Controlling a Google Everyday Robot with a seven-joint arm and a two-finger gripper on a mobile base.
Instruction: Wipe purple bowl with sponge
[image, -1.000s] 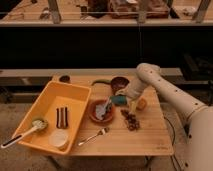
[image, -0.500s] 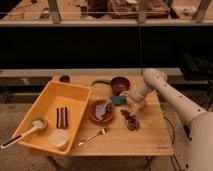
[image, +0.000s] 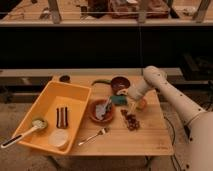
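The purple bowl (image: 120, 83) stands at the back middle of the wooden table (image: 150, 140). The teal-green sponge (image: 118, 100) lies just in front of it, by the right rim of the orange-brown bowl (image: 102, 111). My gripper (image: 126, 98) comes in from the right and hovers open near the sponge's right end, not touching it, just below the purple bowl. The arm's white forearm (image: 150, 80) runs up to the right.
A yellow tray (image: 47, 102) on the left holds a spoon, a dark bar and a white cup. A yellow-orange block (image: 142, 104) and a dark clump (image: 131, 121) lie right of the sponge. A fork (image: 93, 136) lies in front. A green object (image: 100, 81) lies behind.
The arm's elbow has swung a little to the right and lower, but the gripper has hardly moved. The sponge and both bowls stay where they were.
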